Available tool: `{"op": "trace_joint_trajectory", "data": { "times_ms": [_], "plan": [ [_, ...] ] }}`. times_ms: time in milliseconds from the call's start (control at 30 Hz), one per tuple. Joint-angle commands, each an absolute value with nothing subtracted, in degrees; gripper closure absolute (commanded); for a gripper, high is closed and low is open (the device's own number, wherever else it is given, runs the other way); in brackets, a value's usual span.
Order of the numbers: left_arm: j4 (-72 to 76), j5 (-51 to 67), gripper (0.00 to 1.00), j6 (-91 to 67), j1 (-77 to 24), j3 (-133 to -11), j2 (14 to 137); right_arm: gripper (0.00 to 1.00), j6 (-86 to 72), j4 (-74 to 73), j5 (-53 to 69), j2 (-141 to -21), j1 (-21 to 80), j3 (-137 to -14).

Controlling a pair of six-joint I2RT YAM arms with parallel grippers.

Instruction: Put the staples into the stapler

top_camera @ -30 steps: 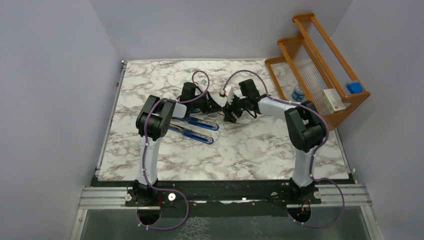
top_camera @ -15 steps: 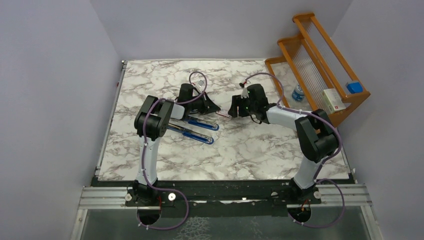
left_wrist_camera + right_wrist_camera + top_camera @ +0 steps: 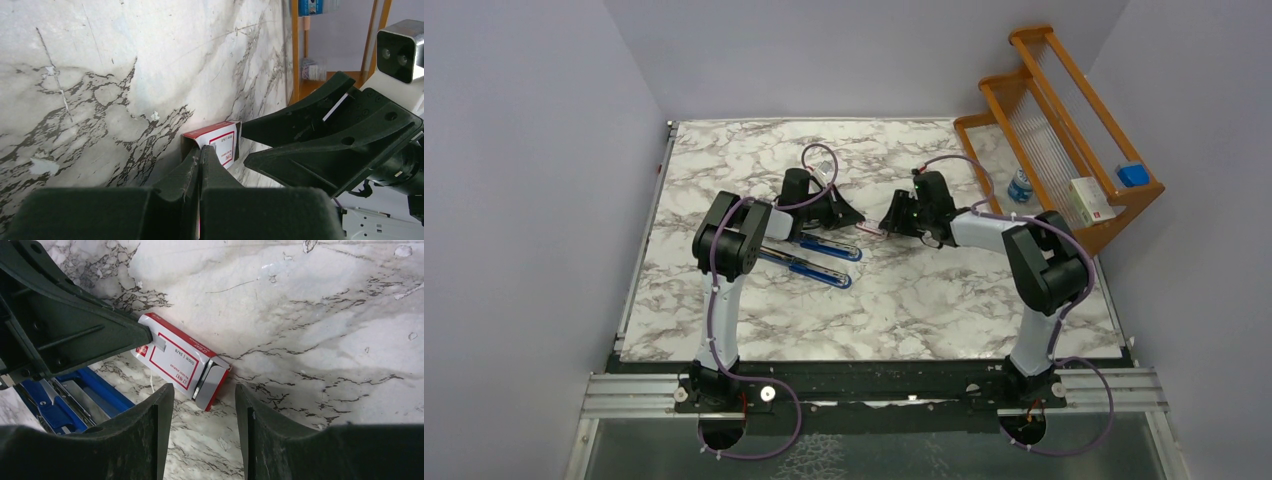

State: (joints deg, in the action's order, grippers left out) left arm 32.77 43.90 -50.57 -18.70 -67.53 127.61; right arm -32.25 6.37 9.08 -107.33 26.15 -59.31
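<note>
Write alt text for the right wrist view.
A white, red-labelled staple box lies on the marble table, with the left gripper shut on its far end and a grey inner tray showing at its near end. The open right gripper frames it from below, and the opened blue stapler lies at lower left.

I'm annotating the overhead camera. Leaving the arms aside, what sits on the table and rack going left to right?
open blue stapler → staple box → blue-capped bottle → white carton → blue block
</note>
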Motion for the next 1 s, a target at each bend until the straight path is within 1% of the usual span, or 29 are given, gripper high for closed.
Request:
{"op": "trace_joint_trajectory", "data": {
  "times_ms": [0, 200, 400, 700, 967],
  "plan": [
    [33.5, 43.1, 1.00, -50.6, -18.3, -66.4, 126.2, 0.50, -34.0, 6.1, 7.0, -109.3, 26.0, -61.2],
    [34.0, 43.2, 1.00, -50.9, -18.3, -66.1, 126.2, 0.59, -33.4, 4.7, 6.3, -110.8, 26.0, -62.2],
    [34.3, 43.2, 1.00, -51.1, -18.3, -65.9, 126.1, 0.65, -32.0, 2.9, 5.1, -111.9, 26.0, -62.3],
    [34.5, 43.4, 1.00, -51.1, -18.3, -66.0, 126.1, 0.67, -29.9, 1.0, 0.1, -110.4, 26.0, -59.3],
    [34.5, 43.4, 1.00, -51.2, -18.1, -65.9, 126.2, 0.69, -29.5, 0.6, -1.1, -108.8, 26.0, -57.6]
  ]
}}
